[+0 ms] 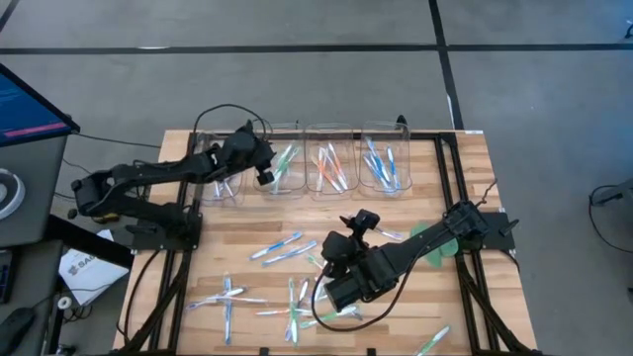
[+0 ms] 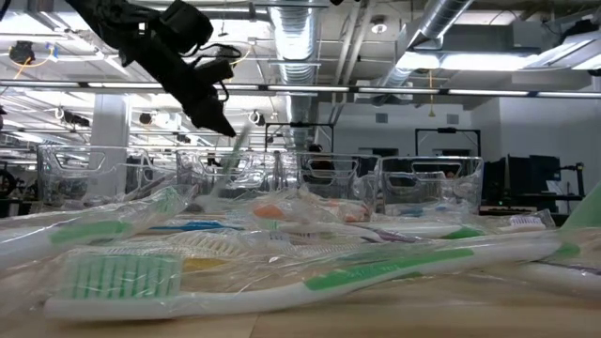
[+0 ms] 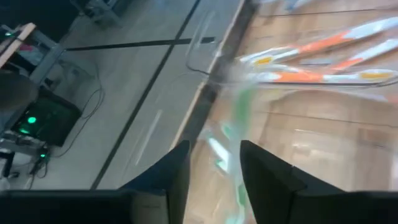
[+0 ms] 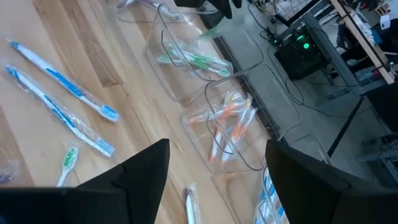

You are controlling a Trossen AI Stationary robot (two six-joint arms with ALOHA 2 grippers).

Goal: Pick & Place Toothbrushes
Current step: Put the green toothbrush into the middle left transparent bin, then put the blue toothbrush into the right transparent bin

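Over the second clear bin (image 1: 283, 170) from the left, at the far edge of the wooden table (image 1: 247, 232), hangs the left gripper (image 1: 265, 166), fingers parted. Between those dark fingers (image 3: 171, 180), a green-accented toothbrush (image 3: 235, 134) in clear wrap, blurred; touching or free of the pads, impossible to tell. Seen from table height, the same green brush (image 2: 232, 155) tilted just below the fingertips, above the row of bins. Already lying in that bin, more green brushes (image 4: 193, 60). Next bin (image 1: 329, 168) along, orange-accented brushes (image 4: 227, 121); last bin (image 1: 385, 166) on the right, blue ones (image 1: 379, 164). First bin (image 1: 218, 176) partly hidden under the left arm.

Down at mid-table, the right gripper (image 1: 334, 287), jaws standing well apart with nothing between them, poised high over the scattered pile. Around it on the boards, loose wrapped toothbrushes (image 1: 282, 249): two blue-handled ones (image 4: 62, 93) side by side, more blue and green sticks (image 1: 229, 300) toward the near edge, one green brush (image 1: 431, 341) off at the near right. Flat green leaf-shaped piece (image 1: 435, 245) under the right arm. Up close in the low view, a big green-bristled brush (image 2: 282, 282) in its wrapper across the foreground.
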